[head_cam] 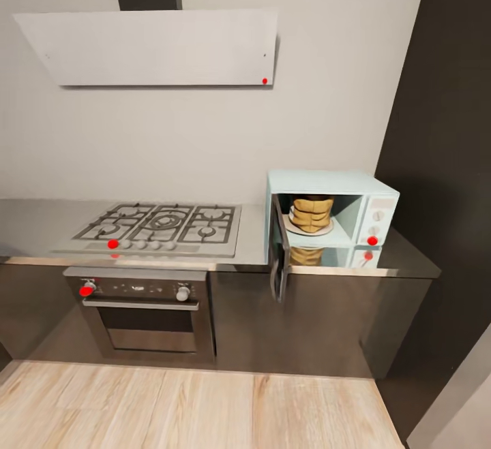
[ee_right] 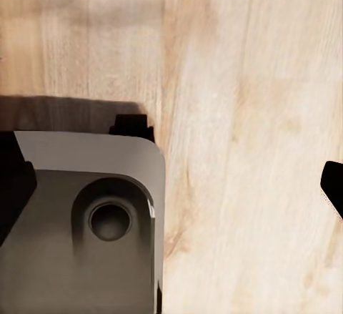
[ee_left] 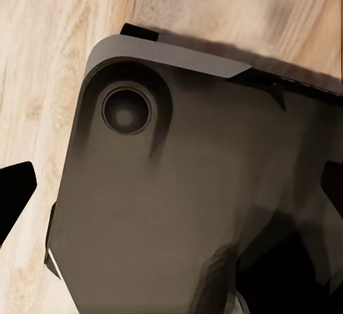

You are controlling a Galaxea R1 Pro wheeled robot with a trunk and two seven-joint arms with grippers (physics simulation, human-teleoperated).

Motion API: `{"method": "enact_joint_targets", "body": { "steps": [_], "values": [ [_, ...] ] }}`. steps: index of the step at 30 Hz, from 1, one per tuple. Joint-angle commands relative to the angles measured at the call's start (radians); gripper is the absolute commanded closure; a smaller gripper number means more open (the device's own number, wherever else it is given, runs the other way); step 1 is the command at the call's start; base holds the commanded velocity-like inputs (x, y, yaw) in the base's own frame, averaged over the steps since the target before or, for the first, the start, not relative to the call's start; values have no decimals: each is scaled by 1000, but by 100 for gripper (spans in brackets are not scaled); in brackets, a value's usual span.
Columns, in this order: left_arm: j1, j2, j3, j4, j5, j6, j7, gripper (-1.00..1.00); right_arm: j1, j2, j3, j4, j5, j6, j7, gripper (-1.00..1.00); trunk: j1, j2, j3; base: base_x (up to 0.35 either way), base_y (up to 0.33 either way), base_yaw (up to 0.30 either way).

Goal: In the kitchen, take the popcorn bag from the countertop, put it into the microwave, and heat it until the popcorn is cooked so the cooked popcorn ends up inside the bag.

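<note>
Popcorn bag: small tan-brown crumpled paper sack [head_cam: 312, 213], upright on a white plate [head_cam: 326, 230] inside the microwave.
Microwave: pale mint-blue box [head_cam: 332, 183], its dark glass door [head_cam: 278, 257] swung open, red indicator light [head_cam: 372, 240] on its knob panel.
Countertop: long grey brushed-steel worktop [head_cam: 41, 221], carrying the microwave at its right end beside a gas hob [head_cam: 162, 224].
Left gripper: dark fingertips [ee_left: 16, 192] at the wrist picture's edges, spread wide, empty, above the grey robot base [ee_left: 179, 207].
Right gripper: one dark fingertip [ee_right: 333, 185] over light wooden floor [ee_right: 243, 114]; opening cannot be told.

A pale wall [head_cam: 204, 142] carries a flat grey extractor hood [head_cam: 153, 47] above a gas hob [head_cam: 164, 225]. Below sit a built-in steel oven [head_cam: 143, 309] and dark cabinet fronts [head_cam: 300, 323]. The floor [head_cam: 191, 408] is light wood planking.
</note>
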Motion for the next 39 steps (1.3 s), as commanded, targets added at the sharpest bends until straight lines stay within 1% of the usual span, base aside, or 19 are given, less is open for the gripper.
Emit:
{"method": "enact_joint_targets", "body": {
  "steps": [1,7,12,23,34,39],
  "values": [
    [0,0,1,-2,5,5,3,-100,-1,0,-8,2,11,1,-3,-100,1,-1,-1,307,0,0],
    [0,-1,3,-3,5,5,4,-100,-1,0,-8,2,12,-2,-2,-100,1,-1,-1,295,0,0],
    [0,-1,4,-4,5,5,5,-100,-1,0,-8,2,12,-1,-2,-100,1,-1,-1,43,-32,0],
    [0,-1,3,-2,7,5,5,-100,-1,0,-8,2,14,-11,-2,-100,1,-1,-1,2,-266,0],
    [0,-1,3,-2,7,5,5,-100,-1,0,-8,2,13,-4,-2,-100,1,-1,-1,0,-287,0],
    [0,1,3,-2,6,5,4,-100,-1,-1,-8,2,13,-2,-2,-100,1,-1,-1,110,-120,0]
  ]
}}
